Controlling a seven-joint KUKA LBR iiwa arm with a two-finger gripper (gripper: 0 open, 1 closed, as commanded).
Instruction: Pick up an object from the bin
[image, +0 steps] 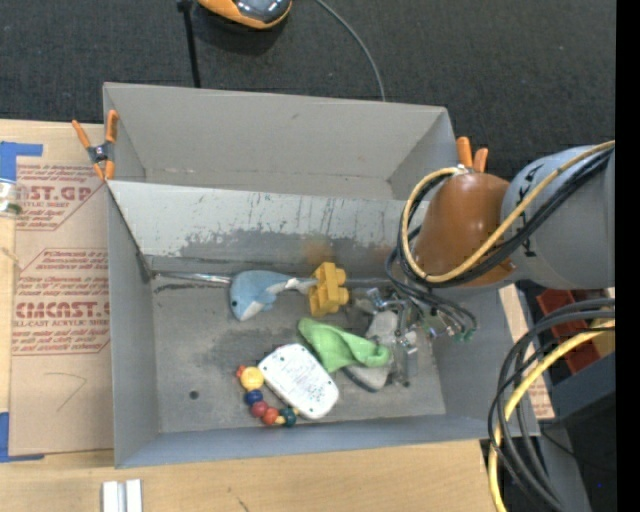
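One hand (402, 348) hangs by the green cloth (335, 343); apart or together, I cannot tell.

Bin (270, 150): plain grey. Whale toy (255, 293): light blue with white; block figure (328, 286): yellow; soft cloth (340, 345): bright green. Oval pad (298, 380): white, finely printed; beads (262, 398): yellow, red, blue.

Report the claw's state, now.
Claw: cannot be told. It is down beside the green soft thing in the right part of the bin.
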